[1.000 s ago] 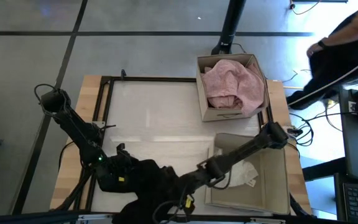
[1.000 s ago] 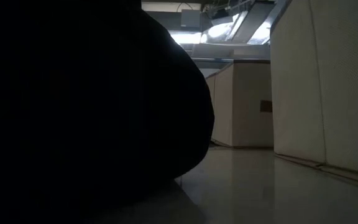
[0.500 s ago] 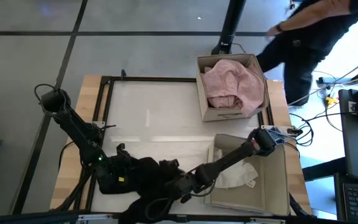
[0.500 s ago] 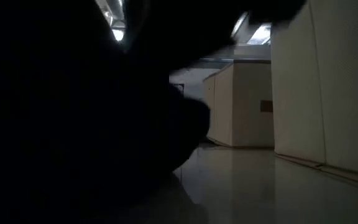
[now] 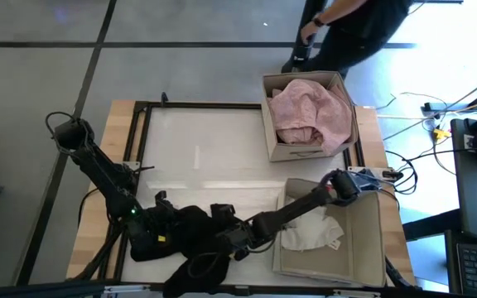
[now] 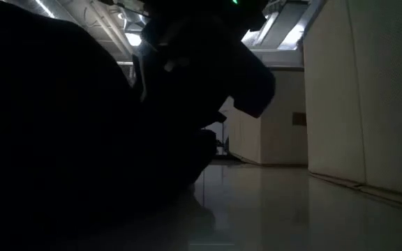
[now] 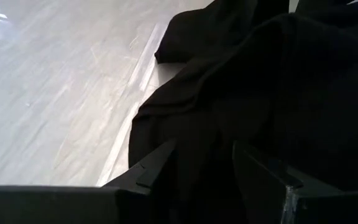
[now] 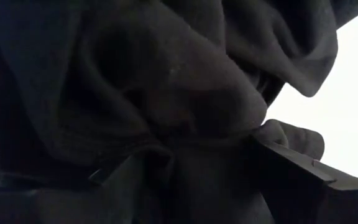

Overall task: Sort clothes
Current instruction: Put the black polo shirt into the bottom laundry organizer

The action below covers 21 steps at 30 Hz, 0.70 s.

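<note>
A black garment lies bunched on the table near its front edge, and one end reaches the edge. It fills the left of the low view. My left gripper is shut on its left part. My right gripper reaches in from the right and is shut on its right part. A pale pink garment fills the far cardboard box. Small white pieces lie in the near box. My left gripper has a thick bunch of the black cloth between its two fingers, several folds deep. The fingers lie low and about level, and the cloth rests on the table. My right gripper pinches a gathered fold of the black cloth between its two fingers. Creases run together at the pinch. The arm comes slanting from the table's right.
The two tan boxes stand at the table's right, one far and one near. The middle and far left of the white tabletop are bare. A person moves past beyond the table's far right corner.
My right gripper has gone down and toward the table's far edge, drawing the black cloth with it. The garment has bunched closer to my left gripper, and less of it lies by the near box. The person has walked leftward behind the table.
</note>
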Each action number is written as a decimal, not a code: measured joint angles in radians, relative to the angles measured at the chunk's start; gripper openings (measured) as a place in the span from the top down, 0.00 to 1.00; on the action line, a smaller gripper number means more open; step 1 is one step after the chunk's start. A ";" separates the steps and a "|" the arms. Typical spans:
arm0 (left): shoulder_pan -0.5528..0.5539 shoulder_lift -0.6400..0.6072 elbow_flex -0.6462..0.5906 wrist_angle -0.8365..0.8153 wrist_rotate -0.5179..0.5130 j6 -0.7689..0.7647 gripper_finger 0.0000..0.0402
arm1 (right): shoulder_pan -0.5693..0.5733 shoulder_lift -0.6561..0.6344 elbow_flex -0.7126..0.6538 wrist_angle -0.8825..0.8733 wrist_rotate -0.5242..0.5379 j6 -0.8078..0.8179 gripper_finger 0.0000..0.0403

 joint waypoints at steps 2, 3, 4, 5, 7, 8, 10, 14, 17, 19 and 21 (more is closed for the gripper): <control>0.000 0.000 0.000 0.000 0.000 0.000 0.64 | -0.005 0.001 0.000 0.000 0.000 -0.001 0.31; 0.000 0.000 0.000 0.000 0.000 0.000 0.64 | -0.006 0.001 -0.001 0.000 0.000 -0.001 0.32; 0.000 0.000 0.000 0.000 0.000 0.000 0.64 | -0.006 0.002 -0.001 0.000 0.002 0.000 0.34; 0.000 0.000 0.000 0.000 0.000 0.000 0.64 | -0.007 0.002 -0.001 0.003 0.005 0.000 0.35; 0.000 0.000 0.000 0.000 0.000 0.000 0.64 | -0.008 0.003 -0.002 0.014 0.007 -0.001 0.39; 0.000 0.000 0.000 0.000 0.000 0.000 0.64 | -0.008 0.004 -0.002 0.021 0.008 -0.001 0.40; 0.000 0.000 0.000 0.008 0.000 0.000 0.64 | -0.008 0.004 -0.003 0.033 0.011 -0.003 0.42; 0.000 0.021 0.000 0.069 0.012 0.038 0.64 | -0.010 0.005 -0.005 0.059 0.013 -0.005 0.44; 0.003 0.060 0.000 0.132 0.026 0.092 0.64 | -0.010 0.005 -0.005 0.061 0.017 -0.005 0.43; 0.012 0.090 0.000 0.172 0.041 0.127 0.64 | -0.013 0.005 -0.005 0.062 0.019 -0.004 0.42; 0.029 0.119 0.000 0.211 0.070 0.160 0.64 | -0.014 0.005 -0.005 0.063 0.019 0.004 0.39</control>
